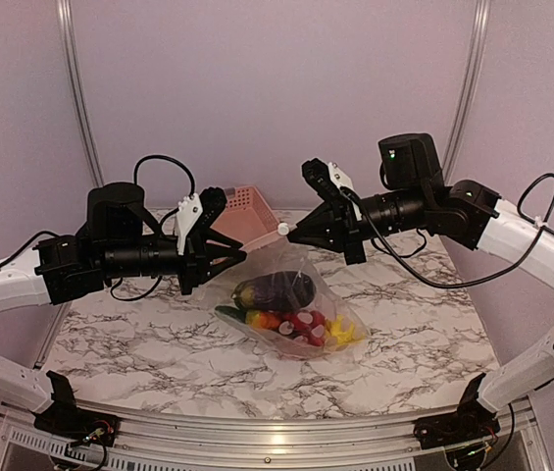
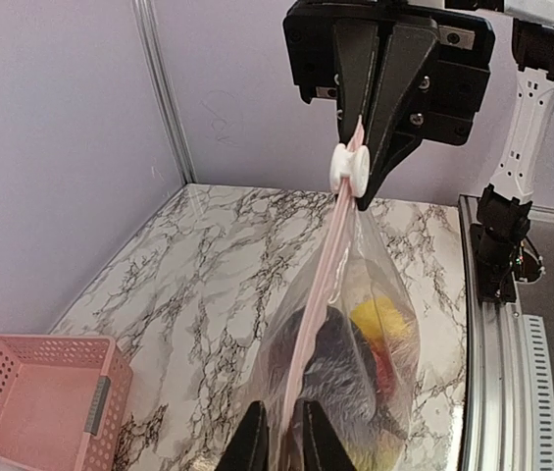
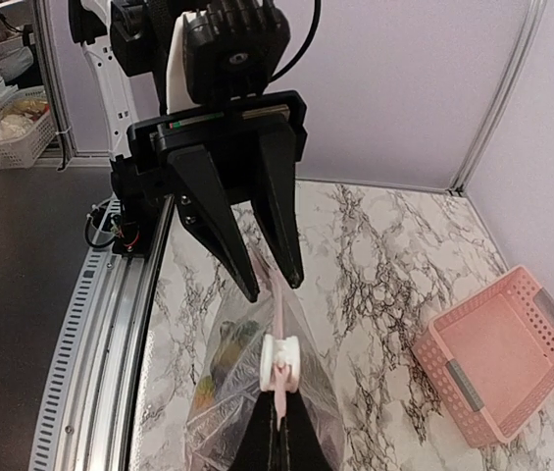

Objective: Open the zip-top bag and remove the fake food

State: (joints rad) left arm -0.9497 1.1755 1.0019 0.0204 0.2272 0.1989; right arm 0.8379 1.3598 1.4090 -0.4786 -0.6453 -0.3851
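- Right fingers (image 1: 293, 234) are pressed together on the bag's (image 1: 291, 306) pink strip (image 2: 322, 285), with the white slider (image 2: 350, 169) touching their tips.
- Left fingers (image 1: 239, 258) are narrow, one on each side of the strip's other end; I cannot tell whether they truly pinch it.
- Strip runs straight and taut from the left fingers to the right fingers, across the middle of the top view, rising slightly rightward.
- Bag hangs below that line at the frame's centre, its belly down on the table (image 1: 159, 343); the food (image 1: 277, 289) sits inside: eggplant, red balls, yellow fruit.
- Opening likely means drawing the slider along the strip toward the left fingers; the right arm is nearer to it.
- Basket (image 1: 247, 208) stands behind, apart from the bag.
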